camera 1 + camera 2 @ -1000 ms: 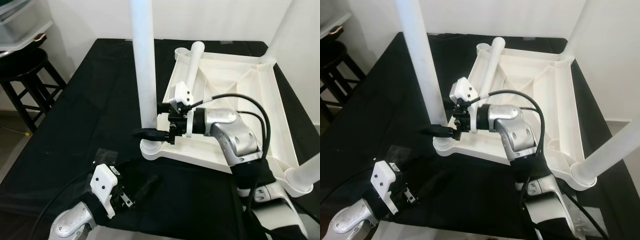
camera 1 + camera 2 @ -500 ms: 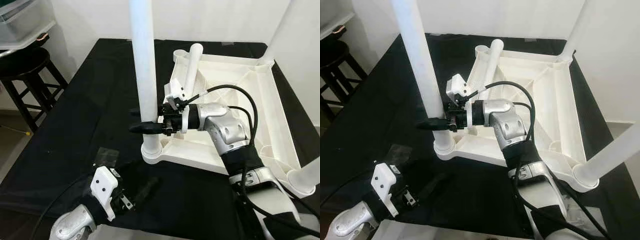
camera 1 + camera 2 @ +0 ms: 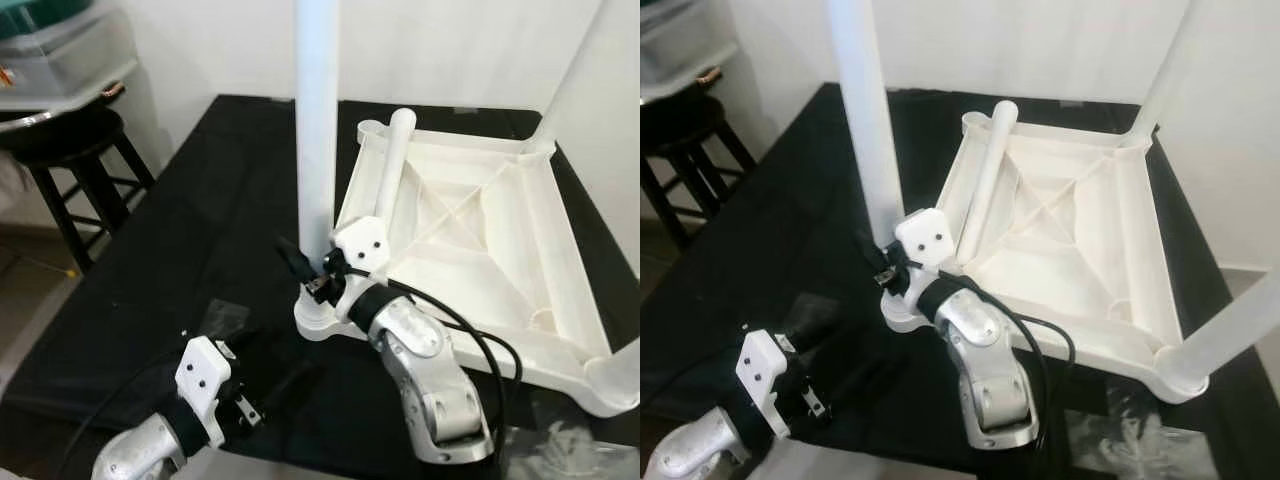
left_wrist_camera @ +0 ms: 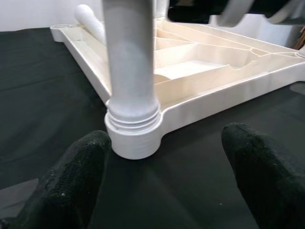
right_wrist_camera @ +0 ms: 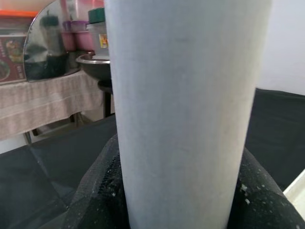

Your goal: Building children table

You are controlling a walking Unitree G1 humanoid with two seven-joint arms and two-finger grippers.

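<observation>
White plastic tabletop (image 3: 470, 230) lies upside down on my black cloth (image 3: 180, 250); my right gripper (image 3: 312, 270) clamps the upright leg (image 3: 318, 130) low at the near corner socket, while my left gripper (image 4: 162, 191) rests below it, fingers spread wide

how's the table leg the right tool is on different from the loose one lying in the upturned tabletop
The gripped leg stands upright, seated in a corner socket of the tabletop; the loose leg lies slanted inside the tray, fitted to nothing. The right tool clasps the gripped leg near its base; nothing touches the loose leg. Both are plain white round tubes.
</observation>
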